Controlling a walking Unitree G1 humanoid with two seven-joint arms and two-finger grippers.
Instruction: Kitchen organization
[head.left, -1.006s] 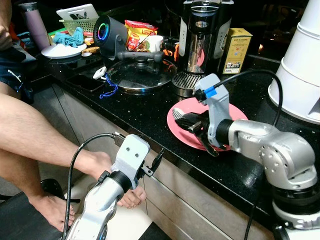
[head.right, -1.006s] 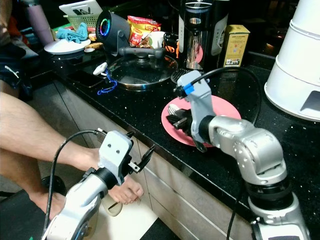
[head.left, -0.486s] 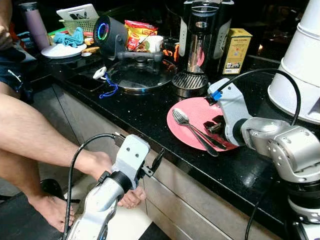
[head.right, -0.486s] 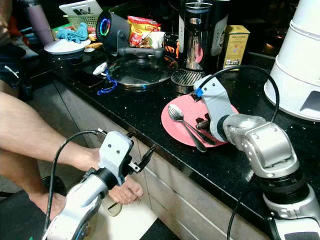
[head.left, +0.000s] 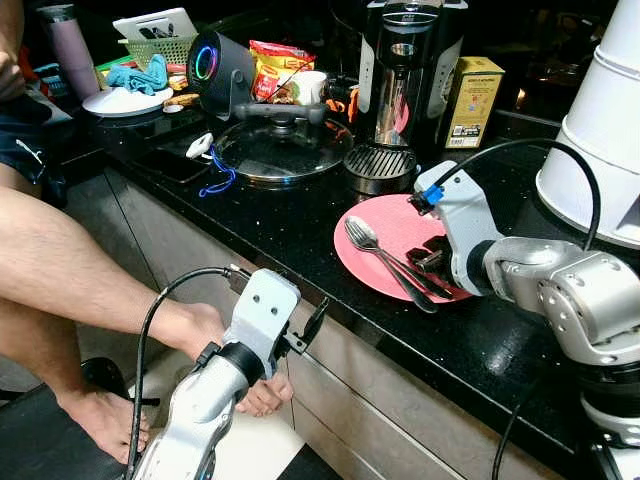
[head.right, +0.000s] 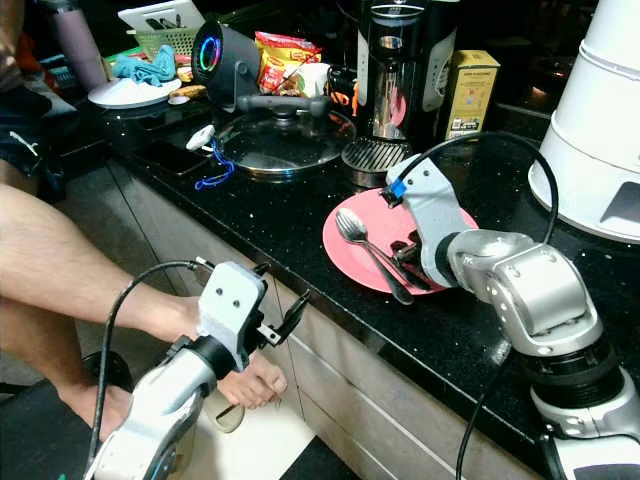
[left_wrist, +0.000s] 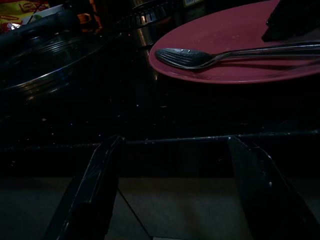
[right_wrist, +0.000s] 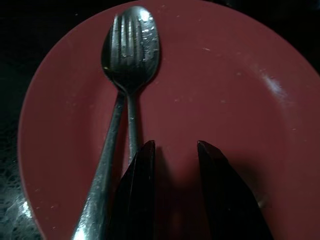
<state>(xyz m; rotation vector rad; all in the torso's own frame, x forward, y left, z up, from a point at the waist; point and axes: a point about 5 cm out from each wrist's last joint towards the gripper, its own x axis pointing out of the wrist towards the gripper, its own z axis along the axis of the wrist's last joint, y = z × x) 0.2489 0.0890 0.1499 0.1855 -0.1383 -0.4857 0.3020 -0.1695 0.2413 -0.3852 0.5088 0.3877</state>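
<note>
Your right gripper (right_wrist: 172, 150), fingers narrowly parted and empty mid-frame, sits beside the cutlery (right_wrist: 127, 75) on the pink plate (right_wrist: 240, 65); shift left until both handles sit between them

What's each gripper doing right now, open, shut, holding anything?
Left gripper: open, empty, low in front of the counter edge.
Right gripper: open, holding nothing, over the pink plate beside the spoon and fork.

eye views: dim, sharp | wrist views: very dark | glare: glass lid (head.left: 283, 150)
</note>
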